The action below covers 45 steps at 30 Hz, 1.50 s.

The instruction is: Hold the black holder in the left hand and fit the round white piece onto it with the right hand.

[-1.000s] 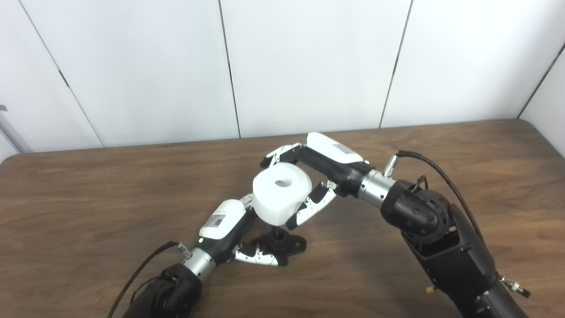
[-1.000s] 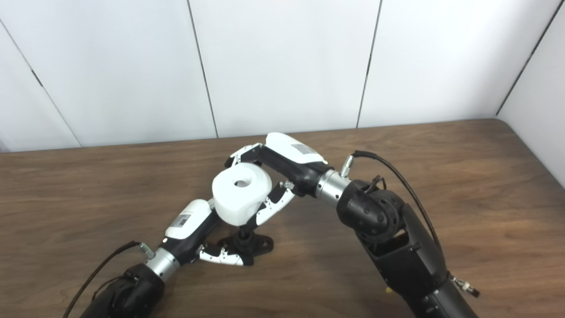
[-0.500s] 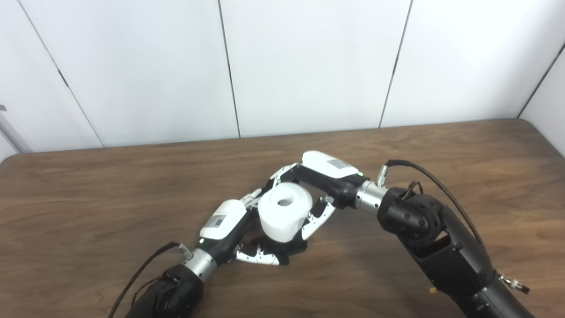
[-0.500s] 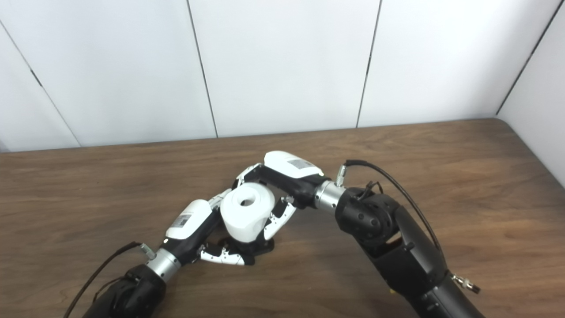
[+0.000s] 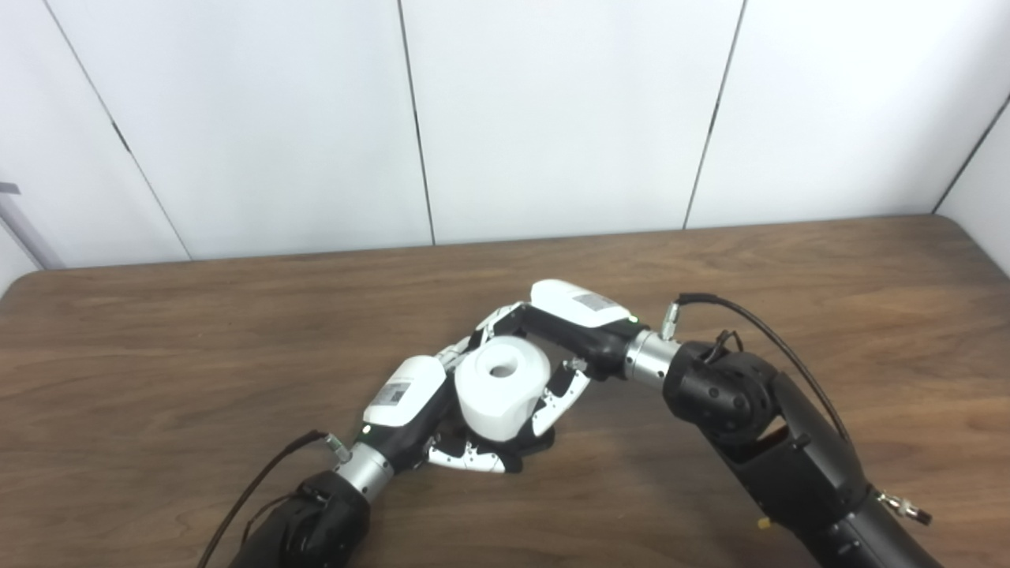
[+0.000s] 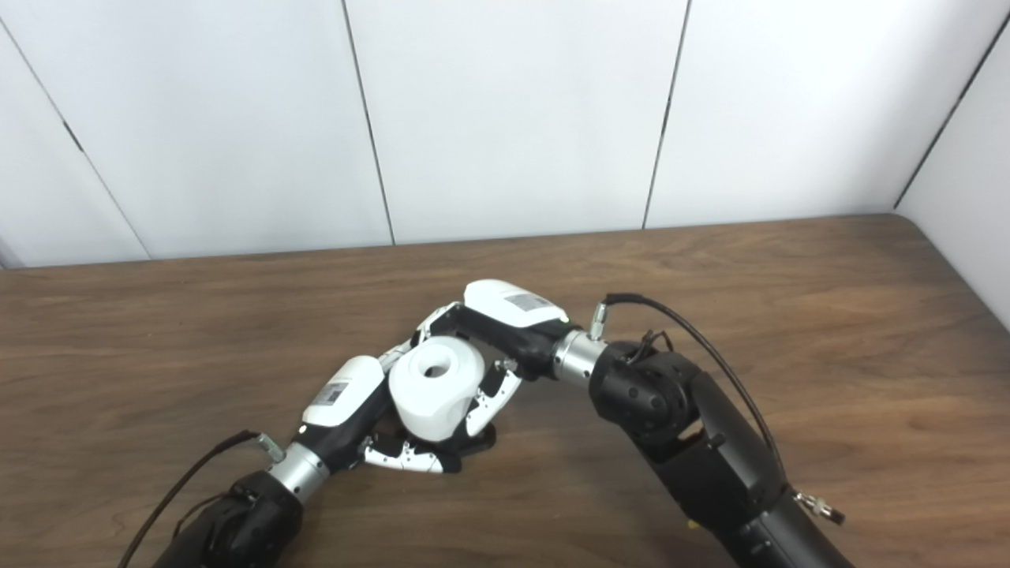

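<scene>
Right hand [image 5: 552, 347] is wrapped around the round white piece [image 5: 501, 386], fingers on its far side and thumb on the near side, and I have it pressed low over the black holder [image 5: 527, 451]. Only a dark edge of that holder peeks out beneath the white piece, down on the wooden table [image 5: 158, 355]. My left hand [image 5: 430, 418] is part open around the holder's base from the left, fingers curled along its near side, pinning it flat. I'd judge we are in the seating step: the centre hole faces up and the piece sits roughly level, but I cannot see whether the post is fully home. Next I need a straight downward push, left hand firm, before I loosen the right.
</scene>
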Motion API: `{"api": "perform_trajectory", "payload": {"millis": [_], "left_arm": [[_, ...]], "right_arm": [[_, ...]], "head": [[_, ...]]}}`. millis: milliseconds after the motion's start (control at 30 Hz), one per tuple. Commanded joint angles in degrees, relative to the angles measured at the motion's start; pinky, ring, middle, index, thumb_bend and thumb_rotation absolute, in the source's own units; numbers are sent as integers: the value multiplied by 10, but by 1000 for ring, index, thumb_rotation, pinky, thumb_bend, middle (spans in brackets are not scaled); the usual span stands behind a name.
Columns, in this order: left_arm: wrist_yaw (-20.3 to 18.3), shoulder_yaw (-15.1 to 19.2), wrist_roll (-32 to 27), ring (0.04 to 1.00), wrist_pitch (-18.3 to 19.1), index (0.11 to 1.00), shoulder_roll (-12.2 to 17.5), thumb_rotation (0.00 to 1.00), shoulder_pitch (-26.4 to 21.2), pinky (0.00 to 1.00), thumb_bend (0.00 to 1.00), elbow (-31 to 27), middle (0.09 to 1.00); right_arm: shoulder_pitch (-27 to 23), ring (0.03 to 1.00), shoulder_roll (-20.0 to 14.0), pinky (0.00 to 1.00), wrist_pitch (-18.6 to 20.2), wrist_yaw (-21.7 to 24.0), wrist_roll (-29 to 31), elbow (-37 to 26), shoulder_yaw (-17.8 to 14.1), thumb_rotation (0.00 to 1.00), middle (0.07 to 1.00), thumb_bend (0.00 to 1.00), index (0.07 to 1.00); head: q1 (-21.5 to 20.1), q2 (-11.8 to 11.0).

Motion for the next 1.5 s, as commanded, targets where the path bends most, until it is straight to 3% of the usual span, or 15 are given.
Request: {"api": "perform_trajectory", "payload": {"millis": [0, 467, 1267, 1467], "left_arm": [[-34, -33, 18, 980, 25, 480, -14, 59, 44, 937, 524, 28, 885], [-36, -32, 14, 982, 26, 480, -12, 58, 45, 944, 524, 23, 883], [-39, -32, 12, 973, 30, 480, -8, 58, 44, 925, 524, 17, 885], [-37, -34, 15, 972, 30, 480, -10, 58, 43, 923, 525, 19, 887]], "right_arm": [[-5, 757, 0, 638, -15, -4, -3, -2, 6, 137, 767, 517, 480], [5, 775, -12, 642, -19, 6, -9, -3, 16, 135, 772, 517, 481], [-1, 761, -51, 645, -28, 8, -9, -13, -1, 134, 768, 517, 482], [6, 763, -48, 641, -7, 22, -1, -21, -1, 137, 771, 517, 484]], "head": [[2, 1], [0, 6], [-8, 14], [-4, 13]]}}
